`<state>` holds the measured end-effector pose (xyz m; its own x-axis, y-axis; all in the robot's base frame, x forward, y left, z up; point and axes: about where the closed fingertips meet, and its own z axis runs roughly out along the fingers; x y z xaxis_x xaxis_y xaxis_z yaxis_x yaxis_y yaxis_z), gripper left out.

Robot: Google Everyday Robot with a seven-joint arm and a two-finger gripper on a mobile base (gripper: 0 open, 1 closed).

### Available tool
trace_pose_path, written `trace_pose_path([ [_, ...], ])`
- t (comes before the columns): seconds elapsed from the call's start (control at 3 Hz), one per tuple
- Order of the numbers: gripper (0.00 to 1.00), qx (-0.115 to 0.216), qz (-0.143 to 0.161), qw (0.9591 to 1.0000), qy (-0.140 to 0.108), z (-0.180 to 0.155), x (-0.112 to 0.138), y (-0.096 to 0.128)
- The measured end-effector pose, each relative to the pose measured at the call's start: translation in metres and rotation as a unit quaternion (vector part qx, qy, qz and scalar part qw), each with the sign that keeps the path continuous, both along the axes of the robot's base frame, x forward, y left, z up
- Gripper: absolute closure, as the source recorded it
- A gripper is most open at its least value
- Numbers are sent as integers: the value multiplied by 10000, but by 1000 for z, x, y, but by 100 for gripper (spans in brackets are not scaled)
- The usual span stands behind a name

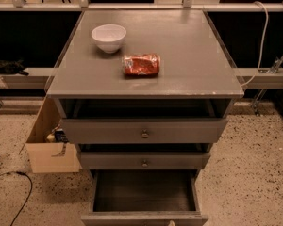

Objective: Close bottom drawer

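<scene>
— How far along is the job?

— Just begun, as I judge it. The bottom drawer [144, 194] is pulled well out of the grey cabinet [66, 108]. Its dark inside is showing, and its front sits at the lower edge of the view, below the middle drawer [144, 161].

— And your pincer?

— It is nowhere in view, so I cannot tell whether it is open or closed. Nothing I can see is touched by it.

— What does the next move call for?

— I reckon I must bring the pincer low, in front of the drawer's face. Then I press near the middle of it and push straight toward the cabinet. An off-centre push could skew the drawer and jam it.

— Anything to mind above?

— A white bowl [108, 36] and a red can [141, 64] lie on the tabletop [188, 55]. A steady push should leave them alone.
</scene>
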<state>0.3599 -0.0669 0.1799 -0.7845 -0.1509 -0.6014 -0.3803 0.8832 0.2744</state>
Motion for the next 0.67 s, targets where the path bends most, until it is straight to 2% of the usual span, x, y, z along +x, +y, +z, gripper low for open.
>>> trace_pose_path([
  [0.33, 18, 0, 0, 10000, 0, 0, 0, 0],
  [0.67, 42, 0, 0, 10000, 0, 0, 0, 0],
])
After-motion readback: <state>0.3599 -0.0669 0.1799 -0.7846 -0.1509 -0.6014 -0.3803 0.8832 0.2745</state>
